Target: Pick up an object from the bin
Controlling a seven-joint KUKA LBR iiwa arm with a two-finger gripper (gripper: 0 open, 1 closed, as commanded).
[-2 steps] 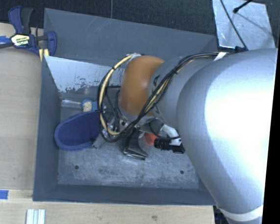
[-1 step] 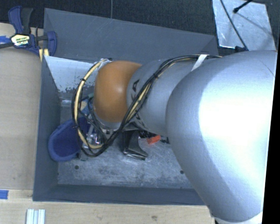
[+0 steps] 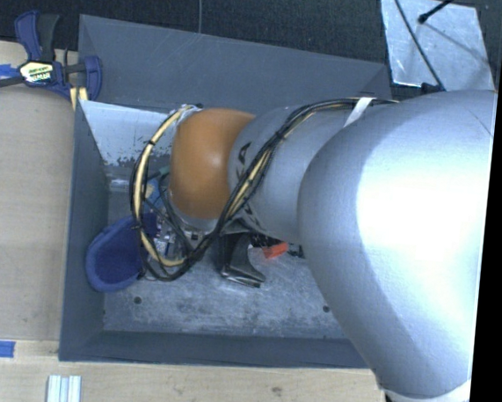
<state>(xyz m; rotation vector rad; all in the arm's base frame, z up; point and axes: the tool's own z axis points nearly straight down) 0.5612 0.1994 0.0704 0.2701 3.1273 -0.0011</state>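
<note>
Blue is the colour at the left of the bin: a blue cup-shaped thing lies on the floor against the left wall, probably slid down to where the sloping side meets the flat. Just to its right the gripper is down near the floor, under the orange cover and a loop of yellow and black cables. That cover and the cables hide its tip, so I cannot tell whether it is apart, together or clamped on anything. My judgement is that the blue thing is the likeliest pick, being nearest, though nothing shows contact. Further right, near the middle of the floor, sits a black block-like thing with a small orange-red piece at its right side, partly under the arm. The silver arm comes in from the right and covers that side of the bin. Bare floor in front is grey metal, scuffed and speckled, with steep walls that would funnel loose things inward; beyond the far rim the ground is dark
</note>
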